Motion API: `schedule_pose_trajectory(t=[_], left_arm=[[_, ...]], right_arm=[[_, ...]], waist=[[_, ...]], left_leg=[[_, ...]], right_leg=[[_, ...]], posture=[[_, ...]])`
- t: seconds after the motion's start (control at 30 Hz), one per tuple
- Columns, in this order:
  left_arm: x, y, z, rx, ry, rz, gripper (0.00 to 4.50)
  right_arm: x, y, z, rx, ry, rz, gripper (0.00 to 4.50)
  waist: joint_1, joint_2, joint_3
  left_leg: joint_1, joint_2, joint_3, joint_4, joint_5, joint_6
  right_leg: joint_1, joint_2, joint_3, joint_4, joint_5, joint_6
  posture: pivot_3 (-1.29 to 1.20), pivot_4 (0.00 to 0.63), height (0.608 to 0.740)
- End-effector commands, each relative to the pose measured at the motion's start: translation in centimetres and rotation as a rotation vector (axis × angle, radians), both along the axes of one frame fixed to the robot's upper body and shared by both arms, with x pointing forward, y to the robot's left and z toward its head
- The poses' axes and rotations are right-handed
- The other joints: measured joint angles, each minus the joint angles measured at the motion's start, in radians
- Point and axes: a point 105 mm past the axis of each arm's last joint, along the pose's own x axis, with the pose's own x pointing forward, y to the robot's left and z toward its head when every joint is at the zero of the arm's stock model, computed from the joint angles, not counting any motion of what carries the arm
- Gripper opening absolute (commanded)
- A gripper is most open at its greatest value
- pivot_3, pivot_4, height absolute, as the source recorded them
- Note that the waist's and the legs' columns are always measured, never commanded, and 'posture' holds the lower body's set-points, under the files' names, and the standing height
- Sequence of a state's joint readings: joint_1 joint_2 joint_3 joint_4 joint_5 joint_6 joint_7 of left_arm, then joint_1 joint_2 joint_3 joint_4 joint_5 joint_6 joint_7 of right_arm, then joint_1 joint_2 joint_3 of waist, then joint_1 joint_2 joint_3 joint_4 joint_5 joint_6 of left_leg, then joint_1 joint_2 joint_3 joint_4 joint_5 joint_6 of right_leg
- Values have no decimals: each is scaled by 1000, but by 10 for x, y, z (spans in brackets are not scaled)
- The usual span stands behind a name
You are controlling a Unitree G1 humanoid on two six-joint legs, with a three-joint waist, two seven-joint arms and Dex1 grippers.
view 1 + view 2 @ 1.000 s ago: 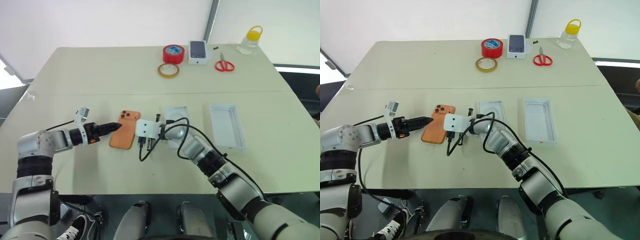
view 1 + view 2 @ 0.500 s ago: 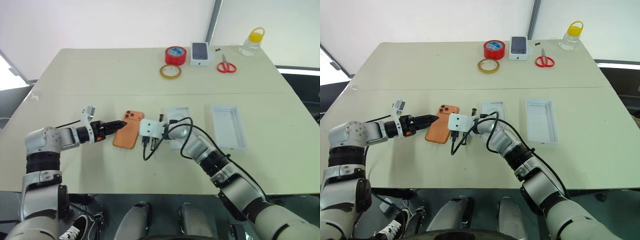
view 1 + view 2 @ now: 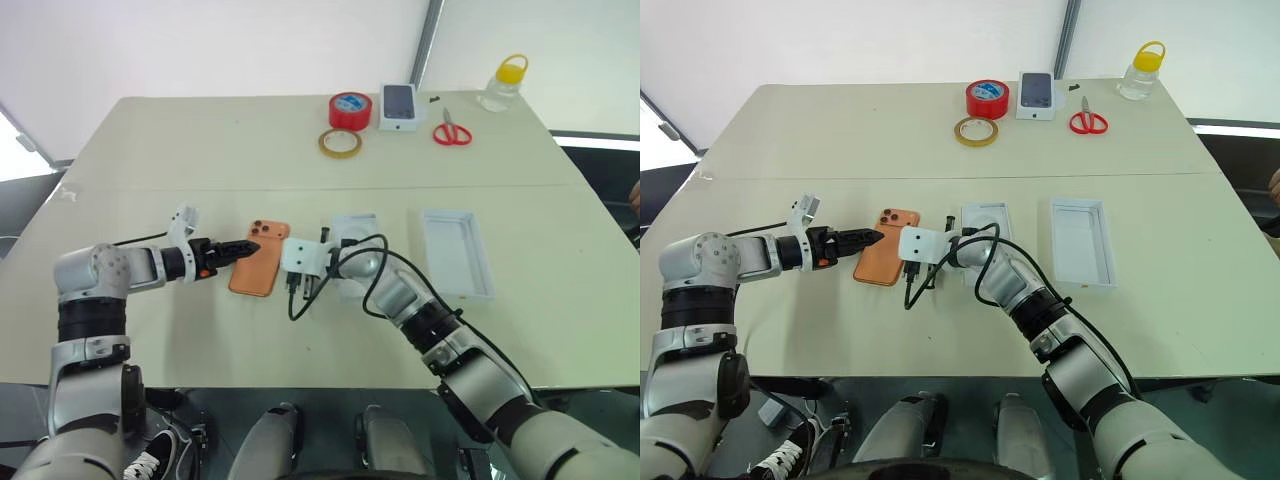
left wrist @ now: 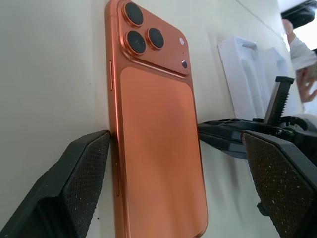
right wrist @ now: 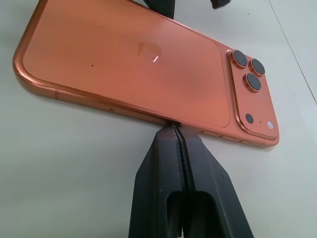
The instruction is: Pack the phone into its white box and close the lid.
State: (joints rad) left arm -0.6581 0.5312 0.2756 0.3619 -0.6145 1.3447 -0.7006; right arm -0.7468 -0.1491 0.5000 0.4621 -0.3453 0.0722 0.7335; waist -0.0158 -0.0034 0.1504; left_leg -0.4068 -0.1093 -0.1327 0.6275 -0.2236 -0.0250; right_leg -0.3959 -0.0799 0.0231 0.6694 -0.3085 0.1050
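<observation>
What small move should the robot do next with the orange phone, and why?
Probably bring the left gripper around the phone. Its open fingers do not yet straddle the phone, which lies flat on the table, camera side up. The shut right gripper presses its tips against the opposite long edge, bracing it. The white box waits just beyond.

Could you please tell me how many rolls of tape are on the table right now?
2. A red roll of tape stands at the far side of the table, left of the small white box. A tan roll lies flat just in front of it.
</observation>
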Motion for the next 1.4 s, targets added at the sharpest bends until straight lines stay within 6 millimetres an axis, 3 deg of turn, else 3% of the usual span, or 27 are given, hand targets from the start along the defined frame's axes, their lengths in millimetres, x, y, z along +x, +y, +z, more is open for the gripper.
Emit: schedule_pose_trajectory(t=[0.03, 0.1, 0.33, 0.53, 0.8, 0.97, 1.13, 1.27, 1.4], left_arm=[[-6, -40, 6, -83, -10, -135, 4402], [-9, -37, -3, -65, 13, -121, 4402], [-7, -54, 17, -102, -33, -149, 4402], [-7, -56, 33, -232, -29, -133, 4402], [-9, -53, 22, -83, -18, -117, 4402], [-8, -48, 19, -124, -5, -87, 4402], [-12, -57, 18, -102, -17, -112, 4402], [-6, -38, 4, 19, 17, -20, 4402], [-5, -30, 14, 73, -2, -18, 4402]], right_arm=[[-8, 16, 4, 21, -18, 59, 29], [-8, 16, 4, 23, -20, 58, 29], [-8, 15, 5, 21, -29, 63, 29], [-6, 14, 6, 19, -33, 62, 29], [-6, 13, 4, 18, -30, 58, 29], [-5, 13, 6, 19, -39, 57, 29], [-5, 12, 5, 15, -42, 58, 29], [-5, 12, 5, 16, -42, 58, 29], [-4, 11, 4, 14, -45, 57, 29]], waist=[[-2, 0, 0], [-2, 0, 0], [0, 0, 0], [-2, 0, 0], [-3, -1, 0], [-4, -1, 0], [-3, -1, 0], [-4, -1, 0], [-6, -1, 0]], left_leg=[[0, 0, 0, 0, 0, 0], [0, 0, 0, 0, 0, 0], [0, 0, 0, 0, 0, 0], [0, 0, 0, 0, 0, 0], [0, 0, 0, 0, 0, 0], [0, 0, 0, 0, 0, 0], [0, 0, 0, 0, 0, 0], [0, 0, 0, 0, 0, 0], [0, 0, 0, 0, 0, 0]], right_leg=[[0, 0, 0, 0, 0, 0], [0, 0, 0, 0, 0, 0], [0, 0, 0, 0, 0, 0], [0, 0, 0, 0, 0, 0], [0, 0, 0, 0, 0, 0], [0, 0, 0, 0, 0, 0], [0, 0, 0, 0, 0, 0], [0, 0, 0, 0, 0, 0], [0, 0, 0, 0, 0, 0]], posture=[[0, 150, 740], [0, 150, 740], [0, 150, 740], [0, 150, 740], [0, 150, 740], [0, 150, 740], [0, 150, 740], [0, 150, 740], [0, 150, 740]])
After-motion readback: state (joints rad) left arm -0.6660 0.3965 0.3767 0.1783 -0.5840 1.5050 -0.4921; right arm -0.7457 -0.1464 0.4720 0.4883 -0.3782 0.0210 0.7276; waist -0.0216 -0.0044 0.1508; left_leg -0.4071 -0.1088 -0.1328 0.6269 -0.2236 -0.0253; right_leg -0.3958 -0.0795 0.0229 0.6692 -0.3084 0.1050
